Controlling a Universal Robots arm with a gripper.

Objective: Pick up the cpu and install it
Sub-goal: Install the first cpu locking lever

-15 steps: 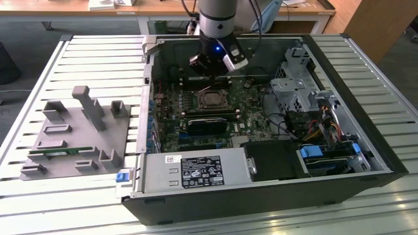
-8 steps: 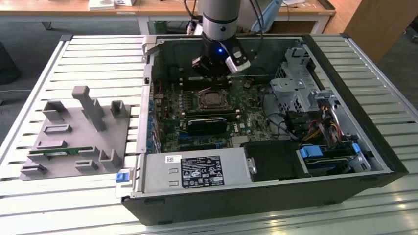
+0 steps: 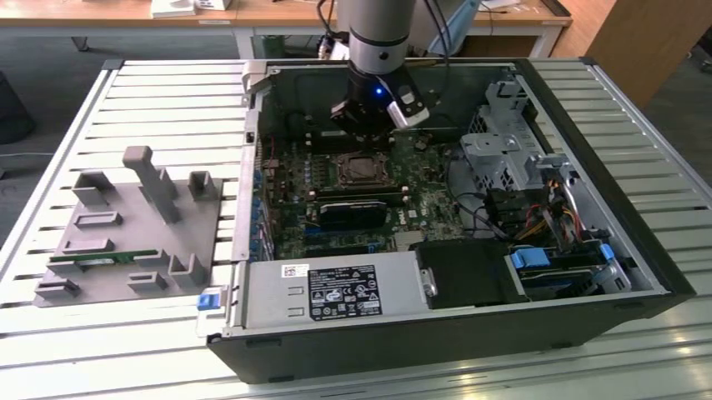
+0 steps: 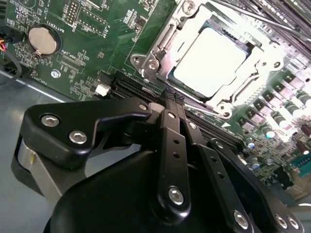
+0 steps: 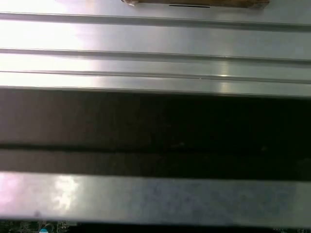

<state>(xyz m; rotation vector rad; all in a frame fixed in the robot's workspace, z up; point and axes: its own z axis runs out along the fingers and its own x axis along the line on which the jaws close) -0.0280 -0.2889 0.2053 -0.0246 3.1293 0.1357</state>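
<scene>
The cpu (image 4: 214, 60), a square chip with a shiny silver top, lies flat inside the metal-framed socket (image 4: 155, 58) on the green motherboard. The socket frame lies flat around it. In the exterior view the socket (image 3: 358, 169) is at the middle of the board in the open computer case. My gripper (image 4: 173, 98) hangs just beside the socket's edge, fingers (image 4: 170, 141) pressed together with nothing between them. In the exterior view the gripper (image 3: 373, 132) is just behind the socket, over the board's rear part.
A grey fixture plate (image 3: 122, 242) with a green memory stick (image 3: 100, 259) lies at the exterior view's left. Inside the case are the power supply (image 3: 333, 292), a drive cage (image 3: 506, 150) and cables (image 3: 556, 221). A coin battery (image 4: 43, 39) sits on the board. Ribbed metal surface (image 5: 155, 48).
</scene>
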